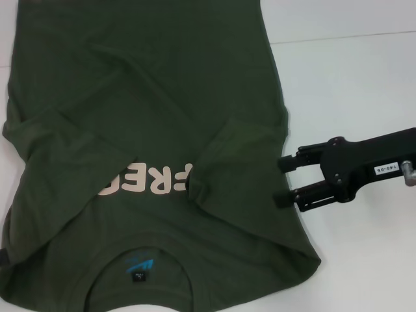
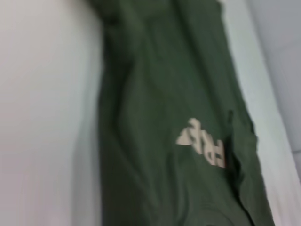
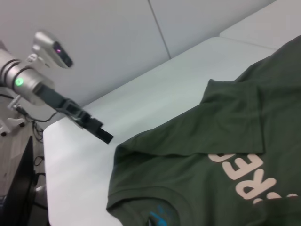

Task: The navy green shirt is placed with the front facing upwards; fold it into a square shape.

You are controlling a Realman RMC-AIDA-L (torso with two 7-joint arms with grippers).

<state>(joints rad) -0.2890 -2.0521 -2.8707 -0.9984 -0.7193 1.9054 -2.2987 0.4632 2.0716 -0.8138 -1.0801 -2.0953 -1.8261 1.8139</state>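
From the head view: shirt (image 1: 143,149) spread front-up over a white table (image 1: 351,84), collar nearest the robot, both sleeves already turned in across the chest so the pink lettering (image 1: 146,184) is partly covered. Right gripper (image 1: 284,181) level beside the shirt's right edge, fingers spread apart, nothing between them, tips just over the cloth's edge. Only a fingertip of the left gripper in this view, at the left edge.

From the left wrist view: only the shirt, running lengthwise across the pale table, lettering showing, folds soft and blurred. No fingers to be seen here.

From the right wrist view: collar and blue neck print (image 3: 157,217) close by, one folded sleeve lying over the chest. Left gripper (image 3: 104,135) farther off, raised above the bare table just beyond the shirt's shoulder corner, holding nothing; it is wide open.

Likely trouble ahead: pinching only the top layer at the edge and dragging the folded sleeve back open; lifting one side without the other and skewing the cloth, leaving a crooked shape rather than a square; trapping the loose wrinkles near the sleeves inside the next fold.
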